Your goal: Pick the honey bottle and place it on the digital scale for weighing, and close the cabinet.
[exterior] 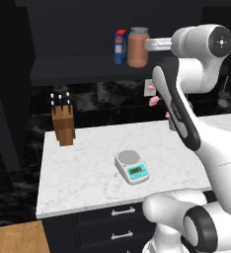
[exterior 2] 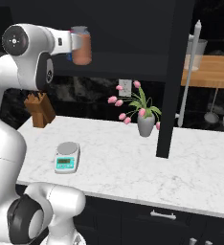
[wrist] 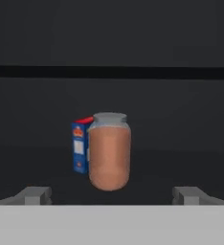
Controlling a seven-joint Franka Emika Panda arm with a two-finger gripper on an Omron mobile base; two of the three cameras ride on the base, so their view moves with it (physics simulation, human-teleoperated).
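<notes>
The honey bottle (exterior: 137,48) (exterior 2: 82,47) (wrist: 109,153), a reddish-brown jar with a grey lid, stands upright on the shelf of the open black cabinet (exterior: 83,71). A slim blue carton (exterior: 120,47) (wrist: 80,147) stands close beside it. My gripper (exterior: 148,45) (exterior 2: 73,45) (wrist: 112,195) is raised to shelf height, just in front of the bottle. It is open, its fingertips (wrist: 35,195) spread wider than the jar and not touching it. The white digital scale (exterior: 132,167) (exterior 2: 67,157) lies bare on the marble counter below.
A wooden knife block (exterior: 63,121) (exterior 2: 39,109) stands at the counter's back left. A vase of pink tulips (exterior 2: 143,117) sits near the wall. The open cabinet door (exterior 2: 173,76) hangs edge-on over the counter. Utensils (exterior 2: 214,107) hang at far right. Dark drawers (exterior: 122,217) run below.
</notes>
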